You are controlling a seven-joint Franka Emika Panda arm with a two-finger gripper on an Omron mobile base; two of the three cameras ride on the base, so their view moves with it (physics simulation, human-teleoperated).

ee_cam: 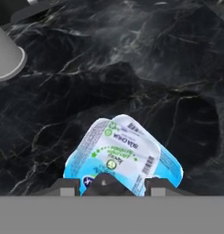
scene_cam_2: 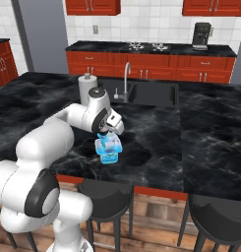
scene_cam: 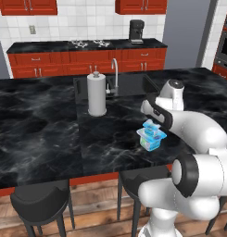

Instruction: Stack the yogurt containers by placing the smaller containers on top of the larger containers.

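Note:
The smaller container [scene_cam: 149,126] [scene_cam_2: 108,142], a light-blue cup with a white printed lid [ee_cam: 125,153], is directly over the larger container [scene_cam: 153,141] [scene_cam_2: 110,156]. The cup is turned at an angle to the tub, whose blue corners [ee_cam: 170,167] stick out from under it. Whether the cup rests on the tub's lid or hangs just above it, I cannot tell. My gripper [scene_cam: 151,122] [scene_cam_2: 108,137] [ee_cam: 113,188] comes down from above, its fingers on either side of the cup and shut on it. The stack stands on the black marble island counter [scene_cam: 50,134], near its front edge.
A tall white paper-towel roll [scene_cam: 97,95] [scene_cam_2: 85,86] [ee_cam: 6,57] stands behind and to the left of the stack. A sink [scene_cam: 129,83] [scene_cam_2: 151,93] with a faucet [scene_cam: 115,69] is set into the counter beyond it. Dark bar stools [scene_cam: 40,199] [scene_cam_2: 107,197] stand below the front edge.

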